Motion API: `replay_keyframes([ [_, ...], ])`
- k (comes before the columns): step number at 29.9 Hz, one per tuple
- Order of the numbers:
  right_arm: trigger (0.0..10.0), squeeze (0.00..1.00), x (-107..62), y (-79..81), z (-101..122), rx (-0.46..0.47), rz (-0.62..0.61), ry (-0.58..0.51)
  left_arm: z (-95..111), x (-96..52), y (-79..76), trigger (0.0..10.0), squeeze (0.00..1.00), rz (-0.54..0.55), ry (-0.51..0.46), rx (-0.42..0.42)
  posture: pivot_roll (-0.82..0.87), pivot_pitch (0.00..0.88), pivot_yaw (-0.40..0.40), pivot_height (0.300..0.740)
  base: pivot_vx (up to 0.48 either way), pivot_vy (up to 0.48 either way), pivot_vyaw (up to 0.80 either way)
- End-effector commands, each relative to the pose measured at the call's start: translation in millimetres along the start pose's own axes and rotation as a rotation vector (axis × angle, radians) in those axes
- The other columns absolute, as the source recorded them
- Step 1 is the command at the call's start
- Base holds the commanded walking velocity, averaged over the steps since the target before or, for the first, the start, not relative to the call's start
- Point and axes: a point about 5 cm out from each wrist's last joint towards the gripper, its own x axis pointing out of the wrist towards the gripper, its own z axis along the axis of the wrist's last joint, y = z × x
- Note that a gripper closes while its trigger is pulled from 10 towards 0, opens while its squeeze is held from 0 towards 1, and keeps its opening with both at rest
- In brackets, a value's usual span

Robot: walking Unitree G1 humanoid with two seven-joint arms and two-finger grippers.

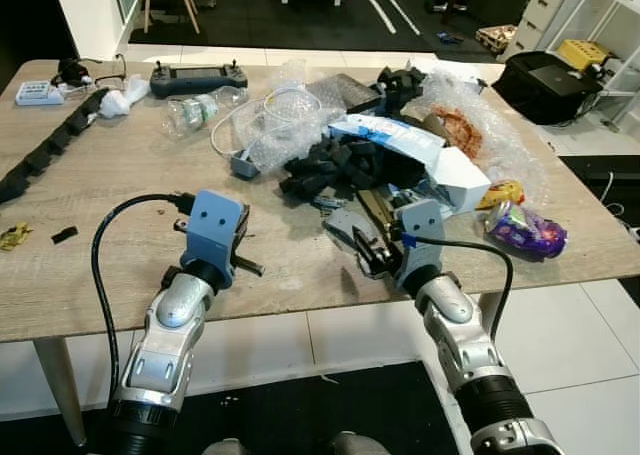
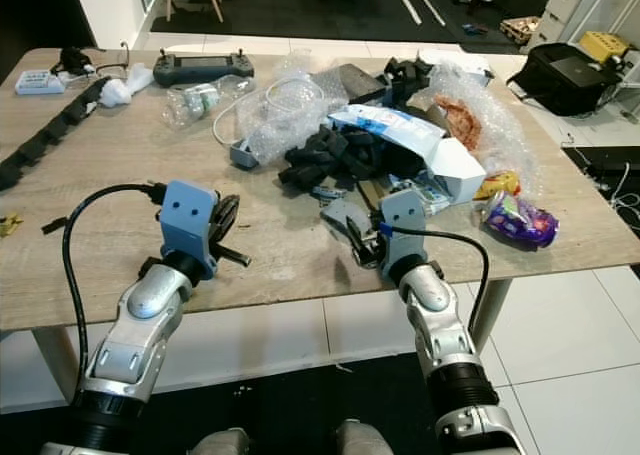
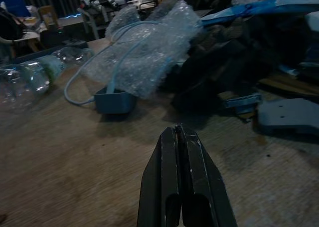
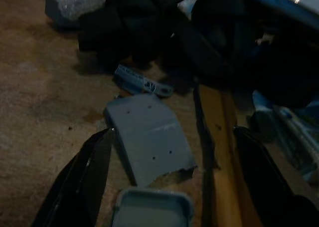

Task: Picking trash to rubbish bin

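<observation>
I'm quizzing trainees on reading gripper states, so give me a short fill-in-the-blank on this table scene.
1. The left gripper hovers over the table with its fingers ____.
2. The right gripper has its fingers ____ around a grey plastic piece.
3. The plug has its cable running under the ____ wrap.
4. The purple wrapper lies near the table's ____ edge.

Missing words: shut; open; bubble; right

A workroom or lab rather than a lived-in home: a wooden table [image 1: 120, 265] on white floor tiles, heaped with bubble wrap [image 1: 290, 125], black foam pieces [image 1: 335, 167] and cables. On the table's far edge lies a remote controller [image 1: 198, 75]; beyond it, white shelving [image 1: 600, 20].
</observation>
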Motion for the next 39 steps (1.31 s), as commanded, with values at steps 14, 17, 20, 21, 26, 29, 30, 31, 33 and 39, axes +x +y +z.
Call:
replay_keyframes([
  [14, 10.0, 0.00, -4.4, 8.6, -17.9, 0.077, 0.067, 0.143, 8.7, -14.5, -36.0, 10.0, 0.00, -0.420, -0.054, 0.046, 0.04, 0.054, -0.072, 0.740, 0.000, 0.000, 0.00],
  [17, 10.0, 0.00, -5.2, 10.4, -19.3, 0.079, 0.082, 0.158, 7.3, -15.7, -38.1, 10.0, 0.00, -0.441, -0.047, 0.064, 0.04, 0.056, -0.071, 0.740, 0.000, 0.000, 0.00],
  [20, 10.0, 0.00, -6.6, 10.3, -21.5, 0.066, 0.086, 0.180, 5.8, -16.0, -37.9, 10.0, 0.00, -0.439, -0.043, 0.069, 0.04, 0.058, -0.073, 0.740, 0.000, 0.000, 0.00],
  [21, 10.0, 0.00, -7.1, 10.1, -23.0, 0.065, 0.087, 0.191, 5.5, -16.1, -37.8, 10.0, 0.00, -0.438, -0.042, 0.071, 0.04, 0.058, -0.073, 0.740, 0.000, 0.000, 0.00],
  [26, 10.0, 0.00, -7.8, 8.4, -27.4, 0.064, 0.086, 0.231, 5.7, -16.4, -37.2, 10.0, 0.00, -0.439, -0.042, 0.073, 0.04, 0.059, -0.073, 0.740, 0.000, 0.000, 0.00],
  [29, 9.0, 0.00, -7.9, 7.1, -28.4, 0.067, 0.080, 0.243, 5.6, -16.9, -37.3, 10.0, 0.00, -0.443, -0.040, 0.073, 0.04, 0.062, -0.073, 0.740, 0.000, 0.000, 0.00],
  [30, 8.3, 0.00, -8.1, 6.3, -29.3, 0.076, 0.073, 0.252, 5.5, -17.1, -37.4, 10.0, 0.00, -0.445, -0.039, 0.074, 0.04, 0.062, -0.073, 0.740, 0.000, 0.000, 0.00],
  [31, 3.6, 0.00, -8.3, 6.0, -30.0, 0.082, 0.071, 0.258, 5.4, -17.2, -37.4, 10.0, 0.00, -0.445, -0.038, 0.074, 0.04, 0.062, -0.073, 0.740, 0.000, 0.000, 0.00],
  [33, 0.0, 0.00, -8.8, 5.5, -30.7, 0.088, 0.064, 0.264, 5.4, -17.7, -37.5, 10.0, 0.00, -0.446, -0.038, 0.075, 0.04, 0.064, -0.072, 0.740, 0.000, 0.000, 0.00],
  [39, 0.0, 0.00, -10.0, 4.6, -31.4, 0.094, 0.051, 0.272, 5.2, -18.6, -37.7, 10.0, 0.00, -0.447, -0.036, 0.078, 0.04, 0.064, -0.071, 0.740, 0.000, 0.000, 0.00],
])
